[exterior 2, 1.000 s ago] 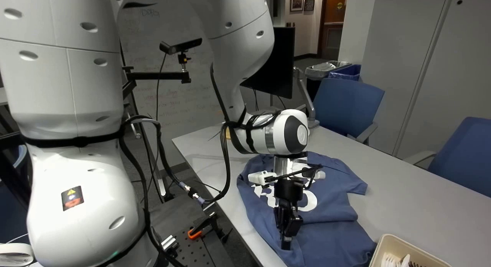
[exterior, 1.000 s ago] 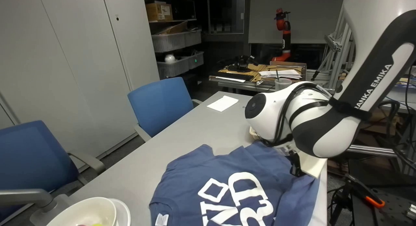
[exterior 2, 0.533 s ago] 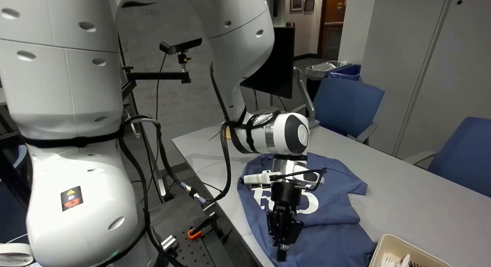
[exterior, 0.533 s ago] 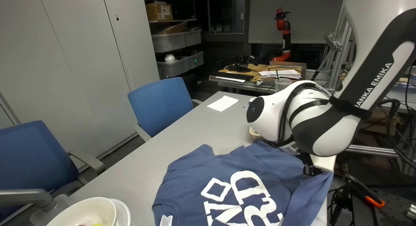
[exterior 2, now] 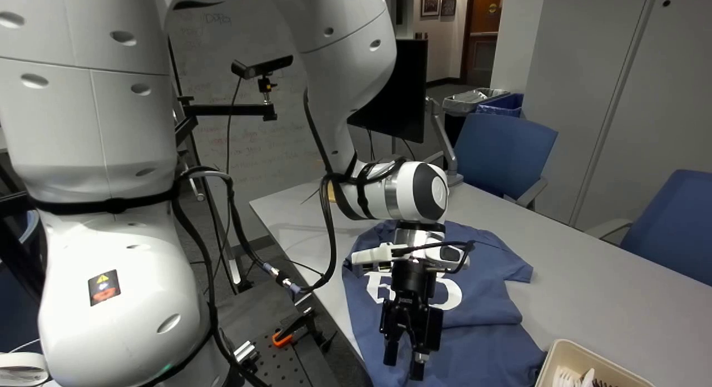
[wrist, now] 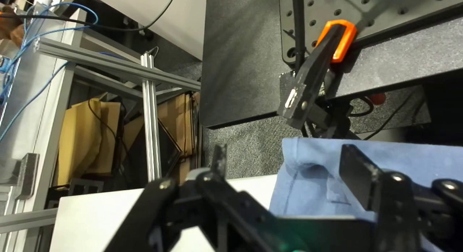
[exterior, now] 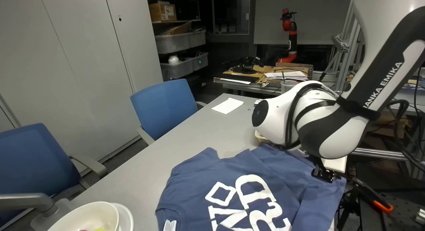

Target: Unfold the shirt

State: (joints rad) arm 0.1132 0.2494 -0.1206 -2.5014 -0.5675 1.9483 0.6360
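Note:
The shirt (exterior: pixel 196 181), navy blue with big white letters, lies largely flat, face up, on the table in both exterior views. One corner of the cloth (wrist: pixel 307 194) reaches past the table's edge over the floor in the wrist view, with a small curled fold in it. Above that corner, my gripper (wrist: pixel 285 160) stands open, its two fingers wide apart and nothing gripped between them. An exterior view also has the gripper (exterior 2: pixel 404 363) over the near side of the shirt, fingertips spread. The arm hides part of the lettering there.
A beige tray of cutlery (exterior 2: pixel 558 353) stands beside the shirt. A white bowl (exterior: pixel 103 209) sits on a plate at the table's near end. Just off the table edge is a black clamp with an orange handle (wrist: pixel 343 42). Blue chairs (exterior: pixel 164 108) line the far side.
My gripper has moved outward past the table's edge, drawing the shirt's corner with it. Its fingers have since opened and the cloth is let go, with the corner now extending beyond the edge.

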